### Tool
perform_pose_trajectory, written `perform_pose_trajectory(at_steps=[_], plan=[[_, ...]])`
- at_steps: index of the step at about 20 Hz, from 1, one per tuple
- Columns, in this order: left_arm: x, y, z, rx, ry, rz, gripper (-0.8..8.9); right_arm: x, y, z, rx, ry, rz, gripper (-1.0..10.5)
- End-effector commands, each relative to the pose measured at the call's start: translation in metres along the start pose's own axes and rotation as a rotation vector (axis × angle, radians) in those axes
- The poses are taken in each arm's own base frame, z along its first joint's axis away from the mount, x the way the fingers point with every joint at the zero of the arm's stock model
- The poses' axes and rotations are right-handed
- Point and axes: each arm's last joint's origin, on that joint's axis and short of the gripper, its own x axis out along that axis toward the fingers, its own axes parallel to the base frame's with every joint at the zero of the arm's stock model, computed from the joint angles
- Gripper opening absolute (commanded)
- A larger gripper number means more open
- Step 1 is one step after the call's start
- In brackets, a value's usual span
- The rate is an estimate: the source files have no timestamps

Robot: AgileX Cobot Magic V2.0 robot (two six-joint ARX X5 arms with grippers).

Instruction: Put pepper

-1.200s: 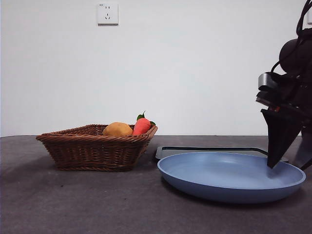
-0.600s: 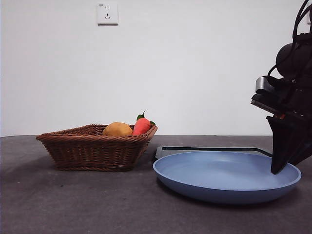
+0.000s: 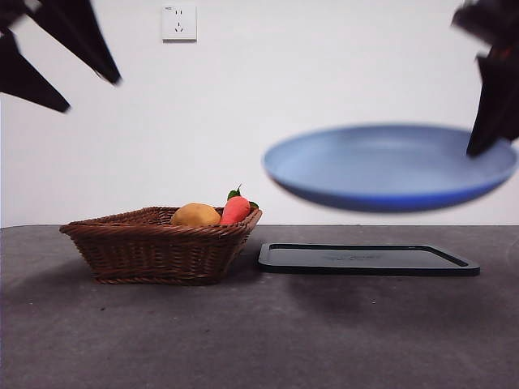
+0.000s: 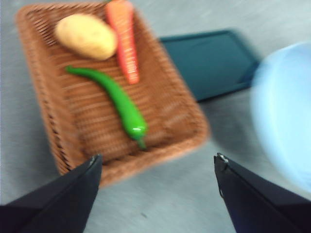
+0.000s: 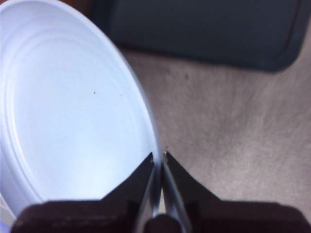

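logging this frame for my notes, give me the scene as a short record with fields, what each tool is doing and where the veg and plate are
right tool: shut on the rim of the blue plate, holding it in the air above the tray
left tool: open, holding nothing, above the basket
pepper: lying in the wicker basket, untouched
other contents: potato and carrot in the same basket
black tray: flat on the table beside the basket

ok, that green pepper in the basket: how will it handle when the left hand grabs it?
The pepper looks glossy, so probably slippery. It is long, thin and curved, lying flat in the basket: likely light, and it may pivot if pinched off-centre. The left hand is open above it.
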Motion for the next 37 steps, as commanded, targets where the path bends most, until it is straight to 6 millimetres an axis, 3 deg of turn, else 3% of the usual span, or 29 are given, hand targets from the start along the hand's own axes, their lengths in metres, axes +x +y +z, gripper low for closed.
perform_pose_trajectory(at_steps=[1, 8, 13, 16, 21, 37], plan=[[0.028, -0.006, 0.019, 0.012, 0.039, 0.067, 4.02, -0.019, 0.008, 0.000, 0.004, -0.069, 0.007, 0.0], [0.118, -0.015, 0.055, 0.041, 0.205, 0.128, 4.02, -0.057, 0.021, -0.014, -0.021, -0.192, 0.013, 0.0], [0.167, -0.007, 0.052, 0.040, 0.311, 0.197, 4.02, -0.062, 0.024, -0.016, -0.030, -0.216, 0.014, 0.0], [0.185, -0.005, 0.042, 0.027, 0.346, 0.204, 4.02, -0.062, 0.024, -0.016, -0.032, -0.217, 0.014, 0.0], [0.203, -0.001, 0.030, -0.006, 0.387, 0.217, 4.02, -0.062, 0.024, -0.016, -0.035, -0.217, 0.013, 0.0], [0.212, -0.002, 0.022, -0.021, 0.416, 0.247, 4.00, -0.063, 0.024, -0.016, -0.035, -0.219, 0.014, 0.0]])
